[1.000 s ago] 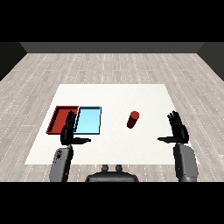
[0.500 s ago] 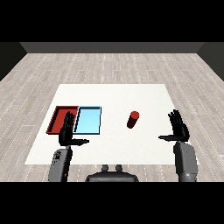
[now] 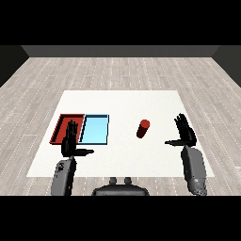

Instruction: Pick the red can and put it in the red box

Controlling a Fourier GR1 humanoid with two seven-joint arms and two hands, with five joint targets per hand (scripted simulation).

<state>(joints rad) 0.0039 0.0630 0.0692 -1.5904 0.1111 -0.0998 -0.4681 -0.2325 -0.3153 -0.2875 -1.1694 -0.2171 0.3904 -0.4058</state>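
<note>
A red can (image 3: 143,128) stands upright on the white table (image 3: 127,106), right of centre. The red tray (image 3: 62,123) lies at the left, touching the light blue tray (image 3: 94,129) on its right. My right hand (image 3: 185,133) is open, fingers straight and thumb pointing left, a short way right of the can and apart from it. My left hand (image 3: 70,141) is open too, raised over the near edge of the red tray, hiding part of it. Neither hand holds anything.
The table's near edge runs just behind both forearms. Grey wood flooring surrounds the table. Bare table surface lies between the blue tray and the can.
My right hand has drifted slightly left, toward the can. The left hand has drifted slightly left too; the can stays where it was.
</note>
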